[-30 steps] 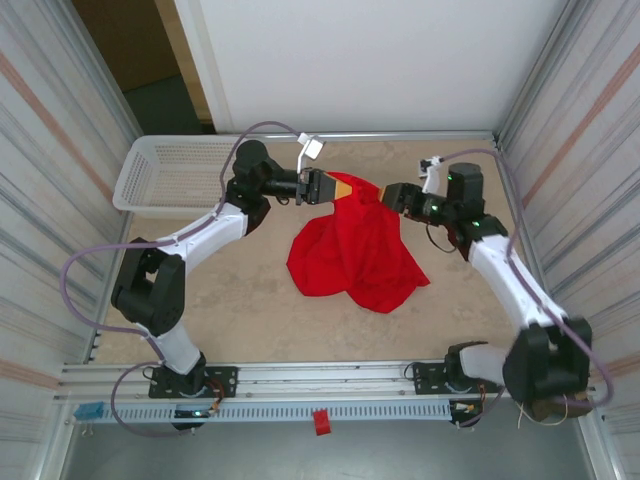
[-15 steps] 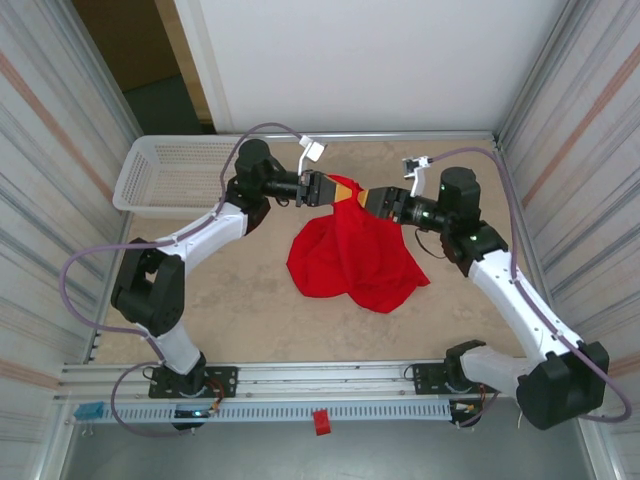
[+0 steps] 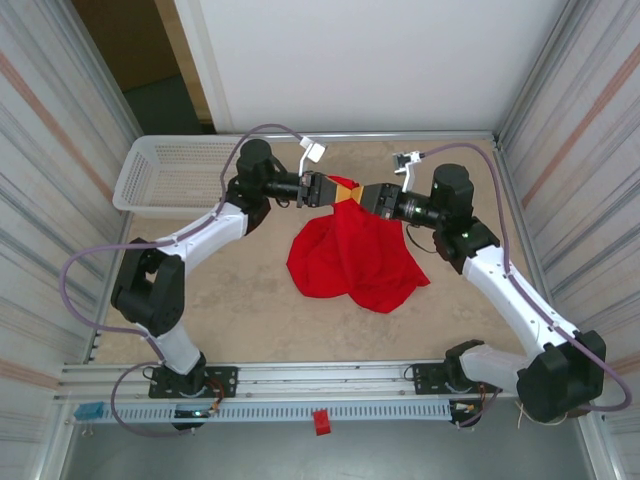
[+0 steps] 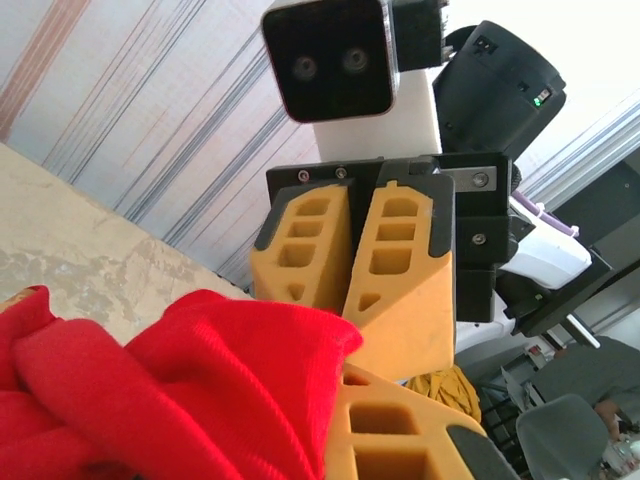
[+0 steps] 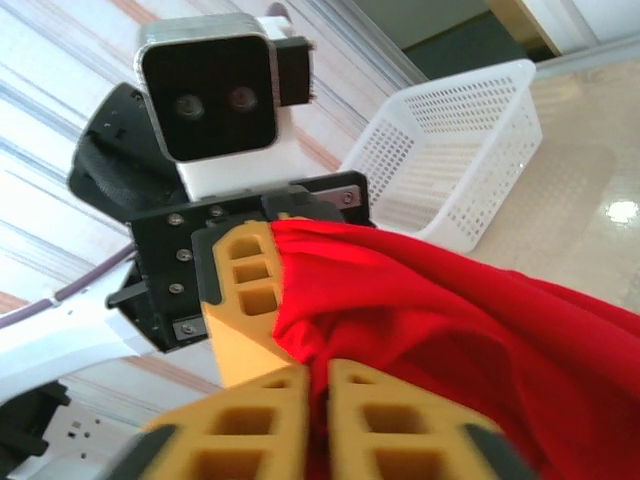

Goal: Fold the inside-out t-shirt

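Red, soft and crumpled, the t-shirt (image 3: pixel 350 255) lies heaped in the middle of the speckled beige bench (image 3: pixel 240 300), its far edge lifted into a peak. There the left hand (image 3: pixel 335 188) pinches the cloth between ribbed orange fingers (image 4: pixel 395 425). The right hand (image 3: pixel 367 197), tip to tip with it, is also clamped on the fabric. Far left sits a white mesh basket (image 3: pixel 170 172).

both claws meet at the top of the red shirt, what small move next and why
Probably open the left claw: both look shut on one lifted bunch of the t-shirt, so letting go should leave it in the right claw.
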